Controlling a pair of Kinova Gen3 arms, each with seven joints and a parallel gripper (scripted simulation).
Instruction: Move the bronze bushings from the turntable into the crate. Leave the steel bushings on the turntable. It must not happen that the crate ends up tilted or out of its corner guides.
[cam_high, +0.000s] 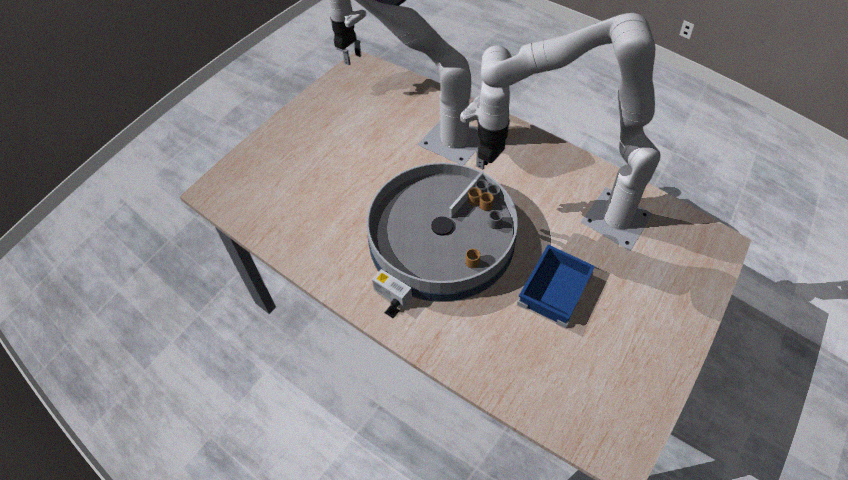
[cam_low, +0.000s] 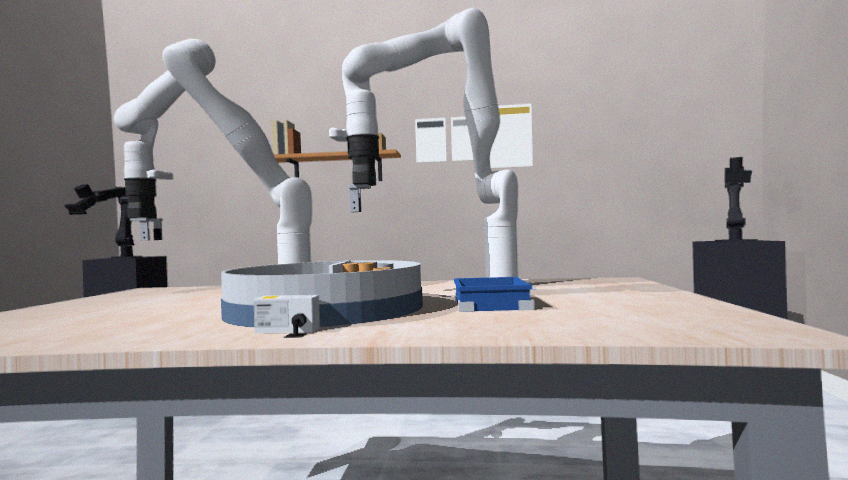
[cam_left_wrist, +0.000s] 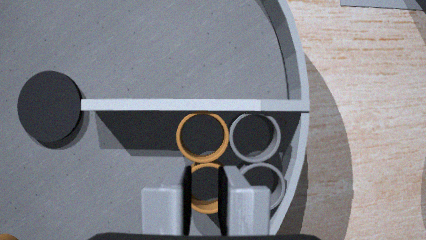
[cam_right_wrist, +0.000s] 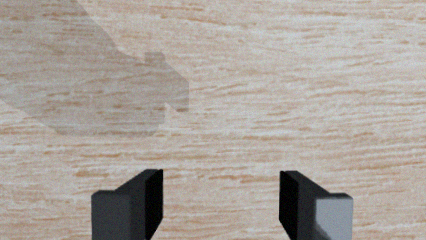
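On the turntable (cam_high: 416, 202) (cam_low: 357, 291) (cam_left_wrist: 150, 45), two bronze bushings (cam_high: 486, 202) (cam_left_wrist: 178, 136) stand by the divider (cam_high: 465, 196) (cam_left_wrist: 170, 104), beside two steel bushings (cam_high: 493, 190) (cam_left_wrist: 278, 137). A third steel bushing (cam_high: 495, 221) and a lone bronze bushing (cam_high: 472, 261) stand apart. My left gripper (cam_high: 482, 164) (cam_low: 355, 209) (cam_left_wrist: 204, 190) is partly open and empty, high above the cluster; one bronze ring shows far below, between its fingers. My right gripper (cam_high: 352, 58) (cam_low: 151, 237) (cam_right_wrist: 221, 195) is wide open over the table's far end. The blue crate (cam_high: 542, 309) (cam_low: 493, 297) is empty and level in its corner guides (cam_high: 562, 324).
A raised rim surrounds the turntable, with a dark hub (cam_high: 442, 226) (cam_left_wrist: 49, 106) at its centre. A white box (cam_high: 389, 289) (cam_low: 285, 315) with a black knob stands at the rim's front. The crate stands right of the turntable in the top and exterior views.
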